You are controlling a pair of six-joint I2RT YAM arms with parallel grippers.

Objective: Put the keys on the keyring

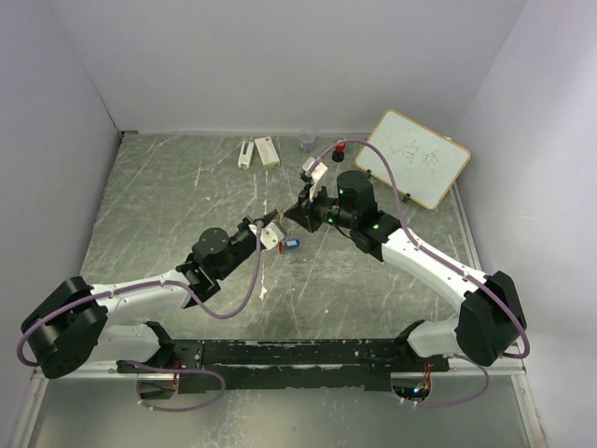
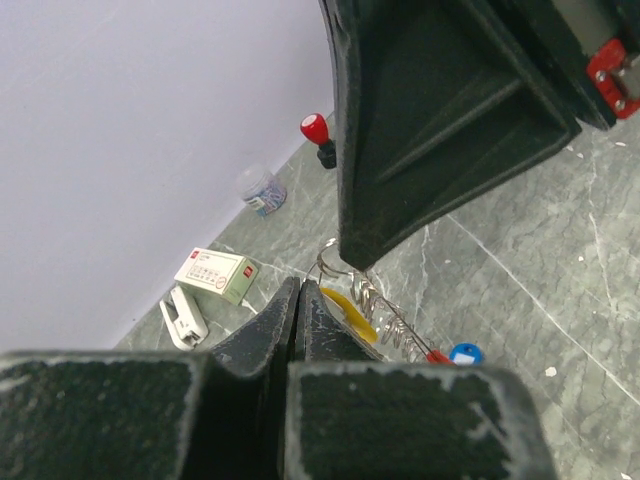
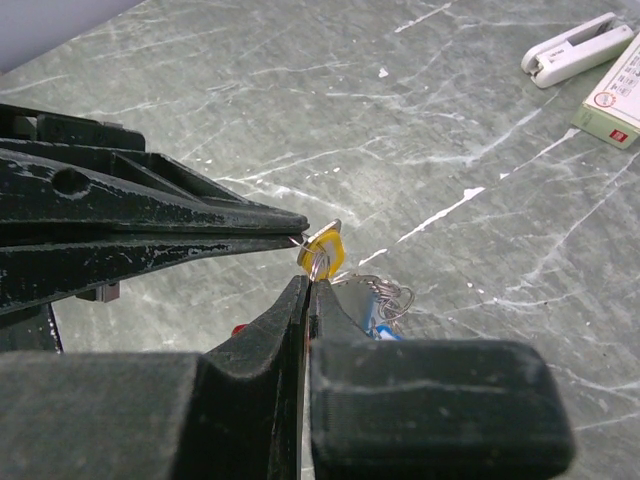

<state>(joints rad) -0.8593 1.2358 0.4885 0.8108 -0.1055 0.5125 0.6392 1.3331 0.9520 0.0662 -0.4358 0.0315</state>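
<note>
Both grippers meet above the middle of the table. My left gripper (image 1: pixel 271 230) is shut, and the brass-yellow key (image 3: pixel 328 250) sits at its tip (image 2: pixel 297 291). The key also shows in the left wrist view (image 2: pixel 350 312). My right gripper (image 1: pixel 302 211) is shut on the keyring's thin wire loop (image 2: pixel 335 262), its tips (image 3: pixel 308 286) right under the key. The wire passes through the key's head. A coil of wire (image 2: pixel 392 322), a bit of the red tag (image 2: pixel 437 356) and the blue tab (image 2: pixel 465 352) hang below. A pale silvery piece (image 3: pixel 356 300) behind the right fingers may be the second key.
At the back of the table lie a white stapler (image 1: pixel 244 152), a small white box (image 1: pixel 267 151), a clear cup (image 1: pixel 307 140) and a red-capped black stamp (image 1: pixel 340 146). A whiteboard (image 1: pixel 413 157) leans at the back right. Walls enclose three sides.
</note>
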